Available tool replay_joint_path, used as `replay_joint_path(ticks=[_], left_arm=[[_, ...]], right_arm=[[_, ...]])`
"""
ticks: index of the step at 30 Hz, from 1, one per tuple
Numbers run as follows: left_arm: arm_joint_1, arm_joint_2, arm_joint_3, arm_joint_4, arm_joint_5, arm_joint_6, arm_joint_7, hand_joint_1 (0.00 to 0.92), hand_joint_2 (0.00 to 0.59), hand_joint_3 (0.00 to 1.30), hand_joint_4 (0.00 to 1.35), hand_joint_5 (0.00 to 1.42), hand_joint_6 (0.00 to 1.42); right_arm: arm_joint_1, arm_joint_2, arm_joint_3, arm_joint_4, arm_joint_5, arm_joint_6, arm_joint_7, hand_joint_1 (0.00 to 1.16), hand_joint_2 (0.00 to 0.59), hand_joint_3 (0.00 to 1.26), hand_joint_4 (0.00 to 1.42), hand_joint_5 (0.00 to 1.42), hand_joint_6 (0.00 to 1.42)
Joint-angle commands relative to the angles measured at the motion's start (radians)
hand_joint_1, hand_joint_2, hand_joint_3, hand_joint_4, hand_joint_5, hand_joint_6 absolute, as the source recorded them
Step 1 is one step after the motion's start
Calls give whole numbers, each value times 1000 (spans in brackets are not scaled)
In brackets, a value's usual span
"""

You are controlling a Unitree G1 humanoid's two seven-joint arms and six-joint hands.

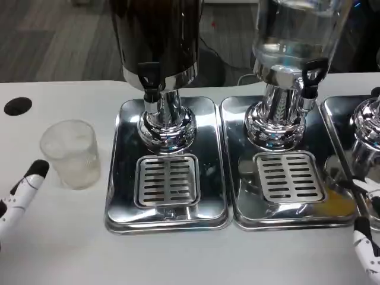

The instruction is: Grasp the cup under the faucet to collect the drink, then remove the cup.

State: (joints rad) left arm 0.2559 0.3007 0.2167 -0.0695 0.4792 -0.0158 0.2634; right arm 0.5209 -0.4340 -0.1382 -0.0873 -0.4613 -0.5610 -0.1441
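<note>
A clear frosted plastic cup (72, 153) stands upright on the white table, left of the left dispenser's chrome base. The dark drink dispenser (157, 35) has its black faucet (150, 80) above a slotted drip grate (167, 180); nothing stands on the grate. My left hand (21, 193) lies at the lower left edge, its black-tipped finger a little short of the cup and not touching it, holding nothing. My right hand (368, 246) shows only partly at the lower right corner, near the base of the clear dispenser (297, 35).
A second faucet (312, 77) hangs over another grate (289, 176) in the middle tray. A third chrome base (368, 127) stands at the right edge. A black round hole (18, 106) marks the table at far left. Bare white table runs along the front.
</note>
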Motion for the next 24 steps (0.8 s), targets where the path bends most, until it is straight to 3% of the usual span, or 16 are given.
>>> replay_joint_path(ticks=[1, 6, 12, 24], left_arm=[[-59, 32, -15, 31, 25, 54, -16, 81, 38, 76, 21, 144, 372], [-164, 75, -59, 90, 71, 144, -34, 81, 37, 73, 11, 130, 368], [-292, 97, -136, 218, 109, 211, -38, 105, 44, 112, 59, 179, 433], [-450, 112, -275, 417, 147, 234, -18, 141, 43, 197, 149, 259, 497]], right_arm=[[2, 0, 0, -25, 8, -8, 18, 473, 586, 231, 141, 118, 0], [-7, 5, 7, -40, -6, 6, 26, 473, 586, 231, 141, 118, 0], [-6, 0, 4, -32, 6, -3, 37, 471, 586, 239, 141, 118, 0], [9, 1, 5, -57, 10, -12, 58, 472, 586, 249, 142, 119, 0]])
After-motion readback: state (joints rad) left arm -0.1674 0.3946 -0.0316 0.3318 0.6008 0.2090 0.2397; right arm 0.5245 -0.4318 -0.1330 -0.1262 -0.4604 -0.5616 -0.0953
